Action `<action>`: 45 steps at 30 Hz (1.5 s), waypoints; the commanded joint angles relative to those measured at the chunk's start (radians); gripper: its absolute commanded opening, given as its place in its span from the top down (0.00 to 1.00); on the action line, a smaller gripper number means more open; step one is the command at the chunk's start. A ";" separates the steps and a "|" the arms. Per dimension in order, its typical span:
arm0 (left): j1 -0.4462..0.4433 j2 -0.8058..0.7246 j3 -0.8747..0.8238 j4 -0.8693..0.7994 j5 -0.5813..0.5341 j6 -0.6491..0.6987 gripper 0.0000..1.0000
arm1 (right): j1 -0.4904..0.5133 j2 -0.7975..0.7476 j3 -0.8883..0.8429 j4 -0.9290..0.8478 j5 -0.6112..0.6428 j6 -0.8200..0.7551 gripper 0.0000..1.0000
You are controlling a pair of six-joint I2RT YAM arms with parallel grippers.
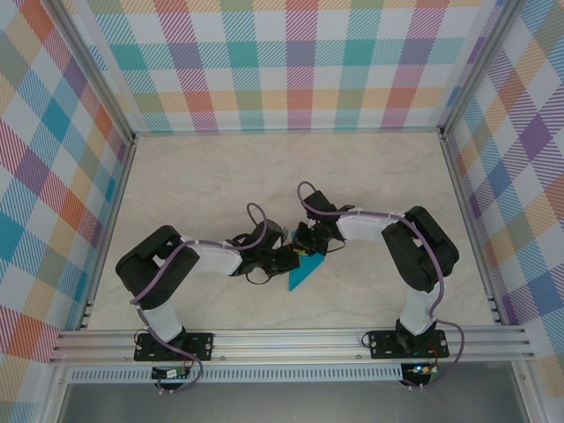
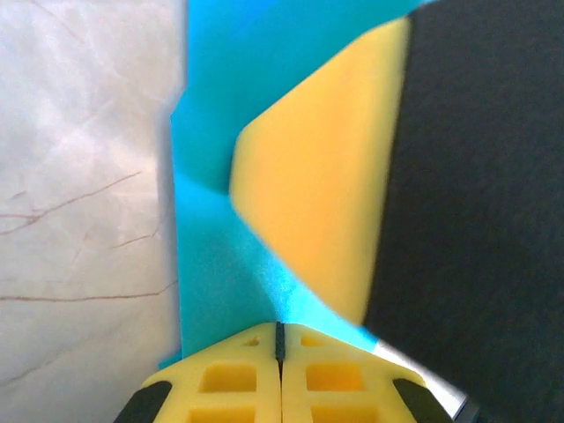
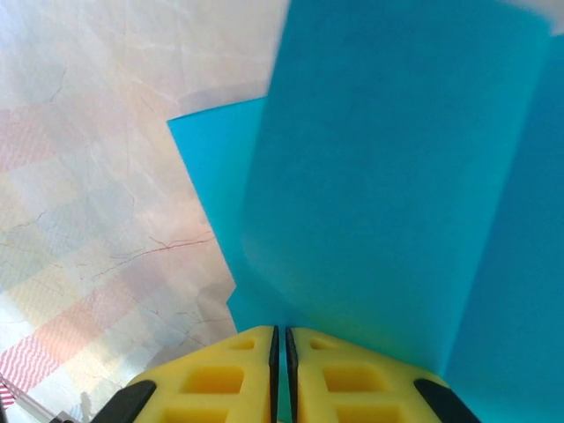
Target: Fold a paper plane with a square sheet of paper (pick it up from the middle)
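the creased teal-blue paper sheet [image 1: 304,275] sits mid-way across the pale marbled bench [image 1: 220,176], tip toward the near edge. the left hand [image 2: 280,333] is pinched closed on it; the right hand [image 3: 280,333] is still part open around it.

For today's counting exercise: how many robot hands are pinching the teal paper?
1. The left hand, reaching in from the left, is shut on the teal paper; the right hand, reaching in from the right, is still part open around it.

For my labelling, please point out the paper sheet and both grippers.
paper sheet [image 1: 307,272]: top view, middle of its visible part.
left gripper [image 2: 280,333]: left wrist view, between its fingertips.
right gripper [image 3: 279,337]: right wrist view, between its fingertips.
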 commanded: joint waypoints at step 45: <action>-0.008 0.007 -0.052 -0.199 -0.043 0.067 0.97 | -0.232 0.030 -0.064 0.189 0.095 -0.050 0.90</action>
